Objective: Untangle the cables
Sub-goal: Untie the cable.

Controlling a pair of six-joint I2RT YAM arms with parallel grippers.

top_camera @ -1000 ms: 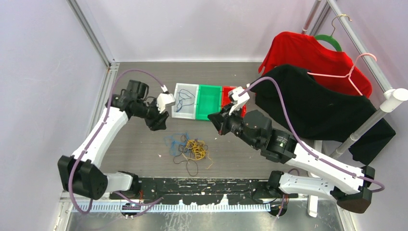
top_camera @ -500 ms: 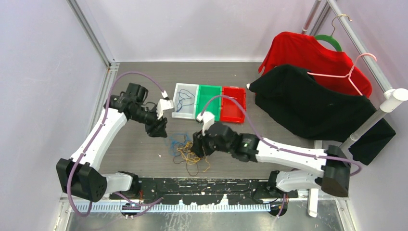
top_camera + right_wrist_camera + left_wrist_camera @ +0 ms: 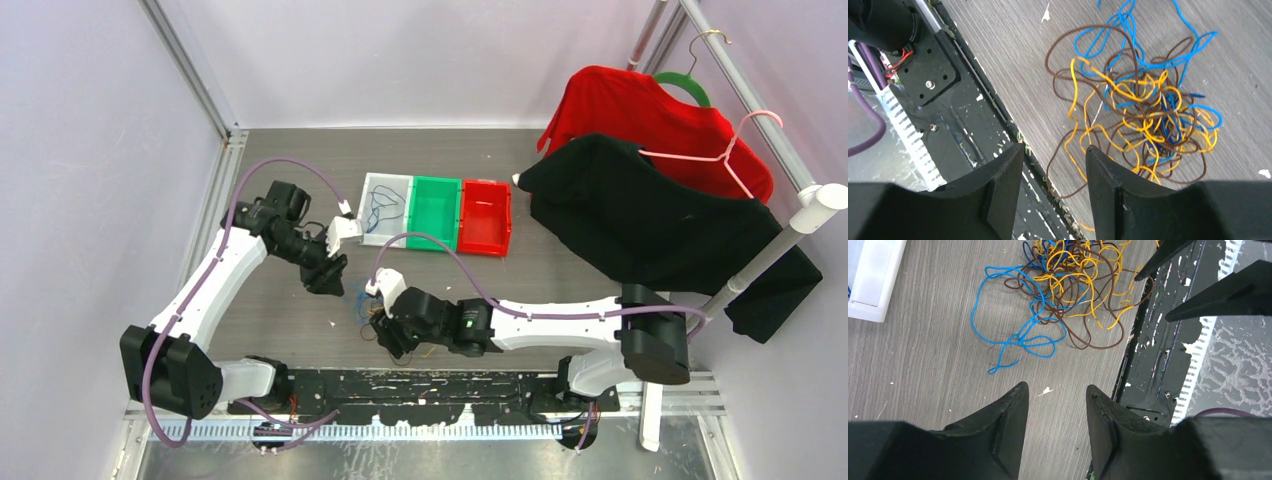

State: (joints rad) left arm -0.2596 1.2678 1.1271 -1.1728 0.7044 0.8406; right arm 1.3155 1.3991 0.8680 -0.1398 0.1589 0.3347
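Note:
The cables [image 3: 1063, 285] lie in one tangle of blue, orange-yellow and brown wires on the grey table; in the right wrist view the cables [image 3: 1143, 110] spread just beyond the fingertips. From above, the cables [image 3: 368, 305] are partly hidden under the right arm. My left gripper [image 3: 1055, 387] hangs open over bare table, short of a blue loop [image 3: 1013, 340]. The left gripper [image 3: 328, 280] is at the tangle's left. My right gripper [image 3: 1055, 147] is open and holds nothing, straddling the table's near edge beside a brown strand. The right gripper [image 3: 392, 340] sits at the tangle's near side.
A white bin [image 3: 372, 232] holding a blue cable, a green bin [image 3: 434, 213] and a red bin [image 3: 485, 217] stand in a row behind the tangle. A black shirt [image 3: 650, 220] and a red shirt [image 3: 640, 110] hang at the right. A black base plate [image 3: 420, 385] borders the near edge.
The right arm swung from beside the bins down to the near side of the tangle, and its jaws opened. The left gripper moved slightly nearer the tangle.

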